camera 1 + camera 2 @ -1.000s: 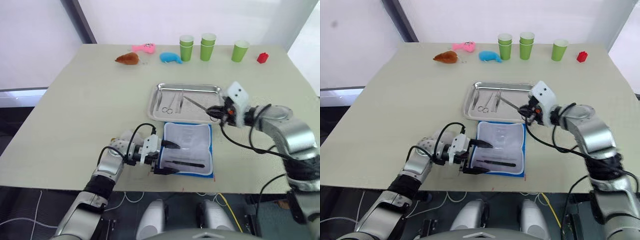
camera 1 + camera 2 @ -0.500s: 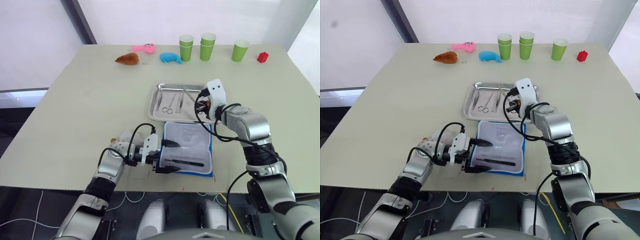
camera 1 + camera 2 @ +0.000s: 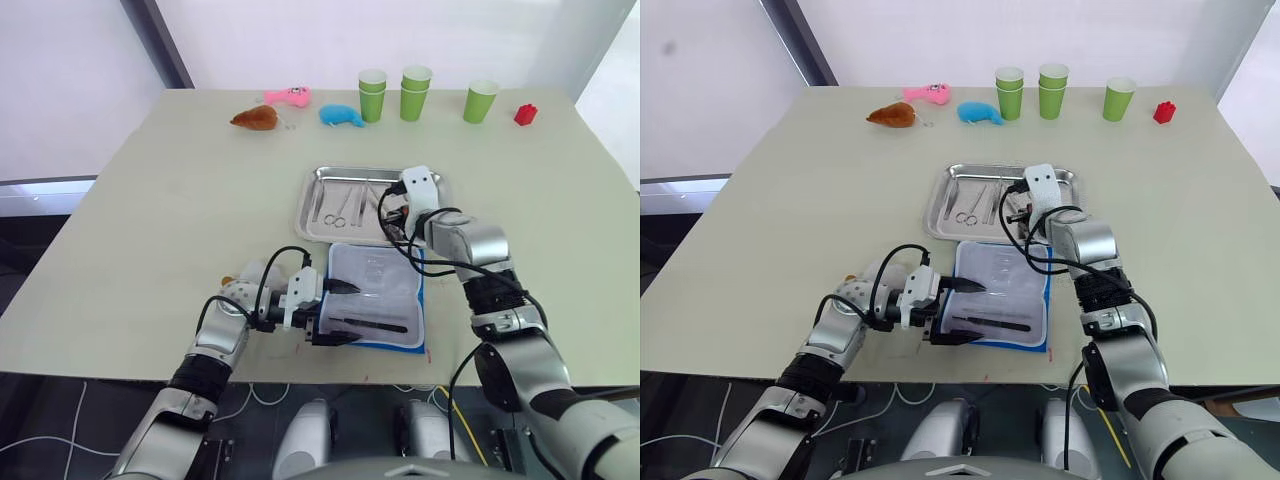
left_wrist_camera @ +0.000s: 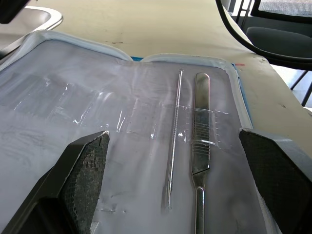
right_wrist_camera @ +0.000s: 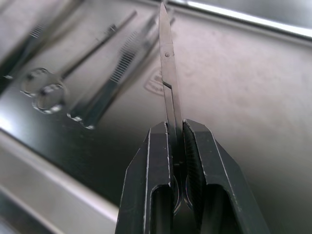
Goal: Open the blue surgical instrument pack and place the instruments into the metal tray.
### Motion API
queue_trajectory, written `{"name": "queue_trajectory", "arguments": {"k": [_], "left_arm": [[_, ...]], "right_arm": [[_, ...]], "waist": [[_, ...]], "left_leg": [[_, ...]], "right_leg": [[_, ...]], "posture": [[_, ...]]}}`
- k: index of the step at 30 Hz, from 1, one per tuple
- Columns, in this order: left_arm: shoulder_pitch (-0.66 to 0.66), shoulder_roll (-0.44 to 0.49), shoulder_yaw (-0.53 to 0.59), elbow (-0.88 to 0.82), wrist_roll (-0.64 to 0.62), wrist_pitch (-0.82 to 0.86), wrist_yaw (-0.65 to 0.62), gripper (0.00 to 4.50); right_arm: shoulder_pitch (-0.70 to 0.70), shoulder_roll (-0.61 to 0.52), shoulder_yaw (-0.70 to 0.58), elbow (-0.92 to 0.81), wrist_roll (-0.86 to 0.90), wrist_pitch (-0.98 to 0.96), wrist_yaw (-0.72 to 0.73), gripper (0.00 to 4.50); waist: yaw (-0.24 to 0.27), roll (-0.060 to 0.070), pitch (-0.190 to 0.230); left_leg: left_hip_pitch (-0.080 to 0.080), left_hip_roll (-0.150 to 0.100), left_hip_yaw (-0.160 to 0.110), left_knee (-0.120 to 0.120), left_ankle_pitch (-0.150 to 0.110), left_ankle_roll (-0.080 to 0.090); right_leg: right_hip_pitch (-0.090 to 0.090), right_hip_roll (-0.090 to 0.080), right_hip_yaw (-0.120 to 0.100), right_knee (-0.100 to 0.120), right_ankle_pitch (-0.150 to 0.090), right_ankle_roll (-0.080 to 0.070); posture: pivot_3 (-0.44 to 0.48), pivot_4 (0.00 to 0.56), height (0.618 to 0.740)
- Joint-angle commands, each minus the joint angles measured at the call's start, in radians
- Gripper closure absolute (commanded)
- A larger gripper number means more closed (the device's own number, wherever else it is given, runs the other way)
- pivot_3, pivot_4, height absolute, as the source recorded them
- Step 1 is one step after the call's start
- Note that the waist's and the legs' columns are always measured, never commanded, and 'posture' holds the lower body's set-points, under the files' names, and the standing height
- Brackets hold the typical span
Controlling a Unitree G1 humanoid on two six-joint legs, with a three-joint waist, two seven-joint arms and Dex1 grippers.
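Note:
The blue surgical instrument pack [image 3: 423, 300] lies open in front of the metal tray [image 3: 308, 205], pale lining up. A thin probe [image 4: 174, 141] and a flat-handled tool [image 4: 201, 146] rest under clear straps on the lining. My left gripper [image 3: 338, 313] is open at the pack's left edge, one finger on each side of these two tools, touching neither. My right gripper [image 5: 177, 141] is shut on a pointed silver instrument [image 5: 166, 63], held low over the tray's right half. Ring-handled scissors [image 3: 333, 210] and tweezers [image 3: 358, 198] lie in the tray.
Along the table's far edge stand green paper cups [image 3: 415, 92], a red block [image 3: 524, 115], a blue whale toy [image 3: 342, 116], a pink toy [image 3: 288, 96] and a brown toy [image 3: 255, 118]. The pack lies close to the table's near edge.
My right gripper has carried the pointed instrument leftward from beside the tray's right rim to low over the inside of the tray. The left gripper has stayed put.

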Motion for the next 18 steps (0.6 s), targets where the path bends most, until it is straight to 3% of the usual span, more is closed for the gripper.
{"name": "queue_trajectory", "arguments": {"k": [1,13,18], "left_arm": [[0.027,-0.008,-0.037,0.096,0.061,0.051,0.043,0.0],[0.03,-0.008,-0.035,0.1,0.061,0.048,0.045,0.0],[0.03,-0.007,-0.034,0.101,0.061,0.049,0.047,0.0]], "right_arm": [[-0.043,0.003,-0.015,0.005,0.0,-0.023,-0.009,4.4],[-0.037,0.01,0.003,0.006,0.004,0.008,0.021,4.4],[-0.039,0.001,0.0,-0.015,0.007,0.019,0.038,2.62]], "waist": [[0.0,0.0,0.0],[-0.001,0.001,0.0],[-0.001,0.001,0.0]], "left_leg": [[0.0,0.0,0.0,0.0,0.0,0.0],[0.0,0.0,0.0,0.0,0.0,0.0],[0.0,0.0,0.0,0.0,0.0,0.0]], "right_leg": [[0.0,0.0,0.0,0.0,0.0,0.0],[0.0,0.0,0.0,0.0,0.0,0.0],[0.0,0.0,0.0,0.0,0.0,0.0]], "posture": [[0.0,0.15,0.74],[0.0,0.15,0.74],[0.0,0.15,0.74]]}}
